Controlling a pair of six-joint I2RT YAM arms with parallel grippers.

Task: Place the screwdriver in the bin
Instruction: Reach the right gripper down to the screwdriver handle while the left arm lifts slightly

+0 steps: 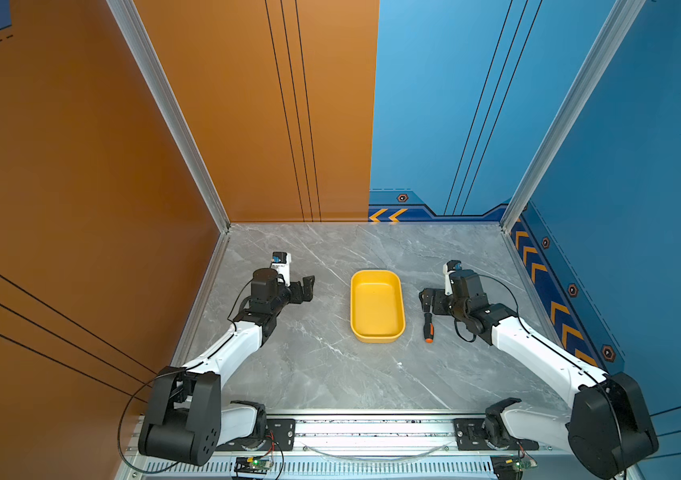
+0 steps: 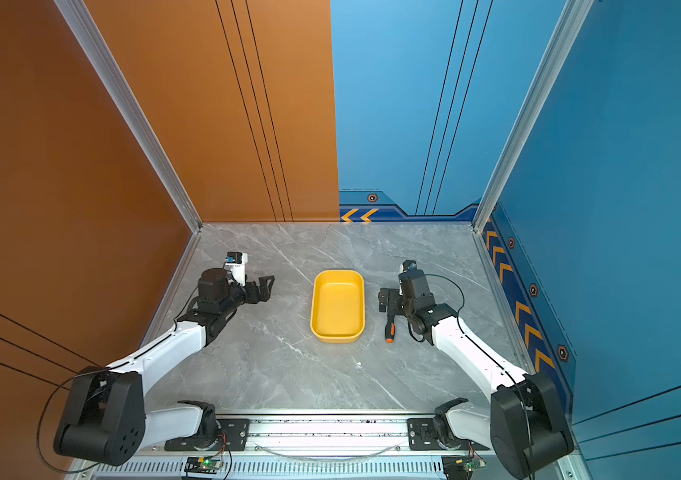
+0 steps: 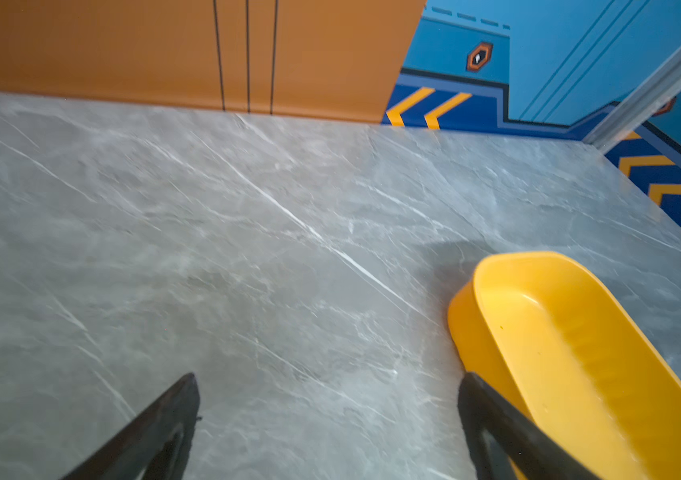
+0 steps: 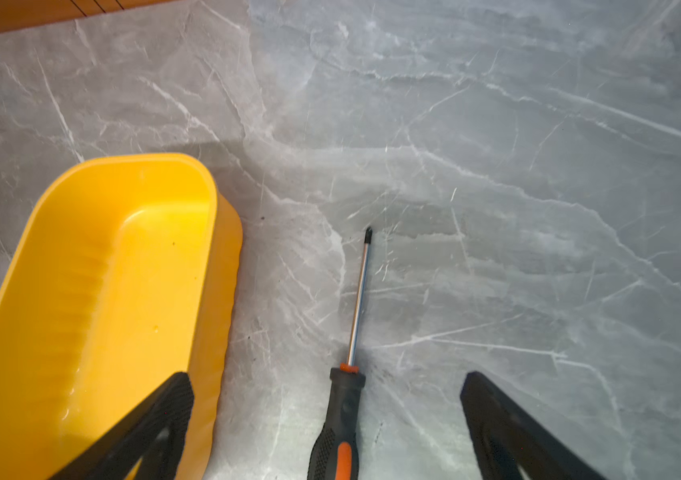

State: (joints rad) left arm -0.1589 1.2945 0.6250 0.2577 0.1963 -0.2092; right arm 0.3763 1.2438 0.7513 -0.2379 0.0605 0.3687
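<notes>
screwdriver point(image 1: 429, 328) lies flat on the grey marble table point(image 1: 322, 365), outside the yellow bin point(image 1: 376, 307) and just beside its right wall, orange butt toward the robot. right gripper point(image 1: 426, 300) hangs above the shaft, jaws spread wide on either side of the tool, holding nothing. left gripper point(image 1: 309, 286), left of the bin, is likewise wide apart and empty.

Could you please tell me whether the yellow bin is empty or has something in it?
Empty: the bin shows a bare yellow floor in both top views, and the screwdriver lies on the table beside it.
</notes>
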